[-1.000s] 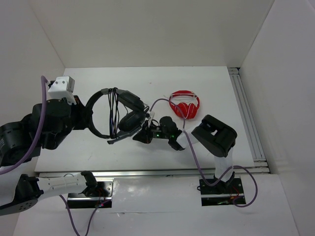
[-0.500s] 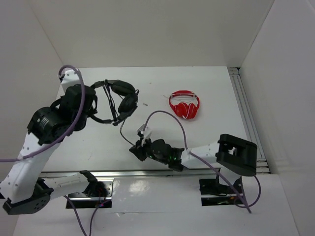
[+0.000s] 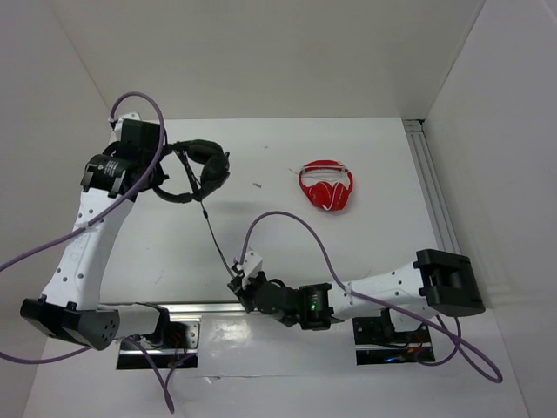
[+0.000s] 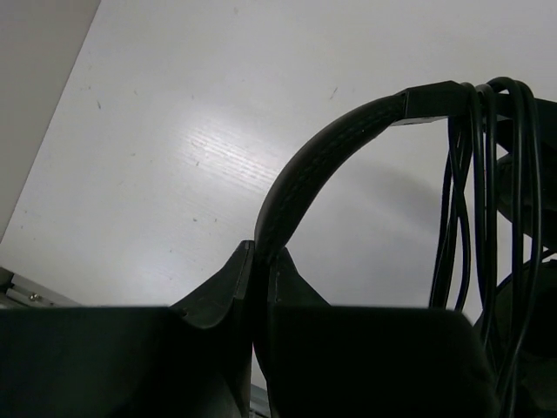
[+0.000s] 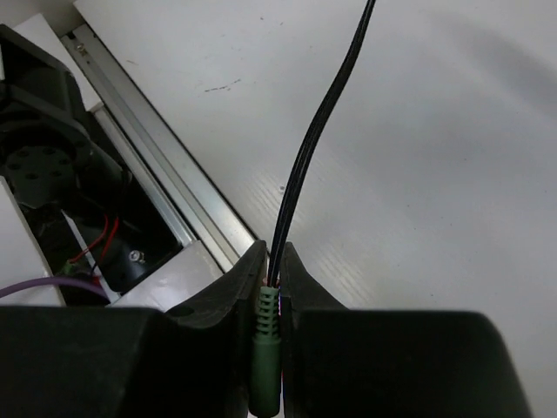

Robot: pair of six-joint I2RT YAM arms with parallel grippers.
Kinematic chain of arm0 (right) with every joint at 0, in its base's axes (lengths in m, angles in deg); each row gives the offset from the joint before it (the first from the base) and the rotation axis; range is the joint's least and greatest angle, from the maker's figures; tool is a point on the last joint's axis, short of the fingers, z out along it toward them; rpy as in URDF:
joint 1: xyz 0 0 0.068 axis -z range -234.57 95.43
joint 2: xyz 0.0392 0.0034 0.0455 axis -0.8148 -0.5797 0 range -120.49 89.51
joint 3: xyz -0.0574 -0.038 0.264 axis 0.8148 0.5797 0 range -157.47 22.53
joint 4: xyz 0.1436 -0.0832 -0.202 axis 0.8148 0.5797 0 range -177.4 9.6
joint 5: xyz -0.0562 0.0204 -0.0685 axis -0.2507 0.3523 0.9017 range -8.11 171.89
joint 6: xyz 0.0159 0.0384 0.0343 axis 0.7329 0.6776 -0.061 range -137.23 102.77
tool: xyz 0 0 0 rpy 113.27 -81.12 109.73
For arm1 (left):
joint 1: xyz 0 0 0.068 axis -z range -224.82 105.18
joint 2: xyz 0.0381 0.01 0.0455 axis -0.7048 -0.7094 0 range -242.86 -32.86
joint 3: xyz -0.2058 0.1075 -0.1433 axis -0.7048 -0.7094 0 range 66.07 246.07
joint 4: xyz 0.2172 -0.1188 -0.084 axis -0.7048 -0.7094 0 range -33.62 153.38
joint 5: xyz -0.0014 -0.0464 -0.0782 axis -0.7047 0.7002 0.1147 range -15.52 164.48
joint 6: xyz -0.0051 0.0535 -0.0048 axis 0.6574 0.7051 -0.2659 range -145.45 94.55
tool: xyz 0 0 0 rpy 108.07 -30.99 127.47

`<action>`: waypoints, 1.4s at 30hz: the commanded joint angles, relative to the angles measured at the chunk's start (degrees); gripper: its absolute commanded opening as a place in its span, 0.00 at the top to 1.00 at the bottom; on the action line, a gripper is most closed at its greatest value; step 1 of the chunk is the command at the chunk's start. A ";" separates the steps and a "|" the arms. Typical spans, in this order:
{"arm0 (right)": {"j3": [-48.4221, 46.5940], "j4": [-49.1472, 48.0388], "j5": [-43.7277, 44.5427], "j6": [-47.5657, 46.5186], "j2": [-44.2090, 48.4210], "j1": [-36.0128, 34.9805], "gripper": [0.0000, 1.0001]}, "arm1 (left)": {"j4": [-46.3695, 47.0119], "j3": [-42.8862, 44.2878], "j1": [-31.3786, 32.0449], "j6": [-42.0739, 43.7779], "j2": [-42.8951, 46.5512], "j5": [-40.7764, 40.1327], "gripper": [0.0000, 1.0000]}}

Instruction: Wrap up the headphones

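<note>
The black headphones [image 3: 204, 167] hang at the back left, held off the table by my left gripper [image 3: 161, 178], which is shut on the headband [image 4: 300, 178]. Several turns of the thin black cable [image 4: 474, 200] loop over the headband. The cable [image 3: 216, 239] runs taut from the earcups toward the table's front edge. There my right gripper [image 3: 237, 283] is shut on the cable's end, with the green plug [image 5: 267, 348] pinched between its fingers [image 5: 235, 287] and the cable [image 5: 322, 122] leading away.
Red headphones [image 3: 326, 185] lie on the white table at the back right of centre. A metal rail [image 3: 439, 205] runs along the right side and another [image 5: 148, 148] along the front edge. White walls enclose the table.
My left gripper has carried the headphones back and left. My right gripper has pulled the cable end to the front edge, drawing the cable out straight.
</note>
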 commanded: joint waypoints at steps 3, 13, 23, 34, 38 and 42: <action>-8.23 11.82 8.48 -3.07 3.09 -6.54 1.00 | 8.72 -6.06 -1.57 -1.53 -0.44 -0.03 1.00; -23.26 24.75 7.00 -9.75 2.92 -7.95 1.00 | 11.10 -18.64 3.78 -5.04 0.35 -1.72 1.00; -30.48 35.38 1.29 -20.72 0.63 -3.56 1.00 | 16.19 -26.11 18.72 6.11 7.29 5.14 1.00; -26.88 36.71 -5.14 -24.52 5.98 6.54 1.00 | 10.66 -31.65 34.36 3.66 12.48 2.07 1.00; -26.35 35.48 -3.55 -25.14 7.31 9.10 1.00 | 10.66 -32.27 40.60 3.13 13.62 1.54 1.00; -25.82 35.48 -4.24 -25.66 10.46 12.26 1.00 | 10.04 -32.27 43.06 2.43 14.15 0.14 1.00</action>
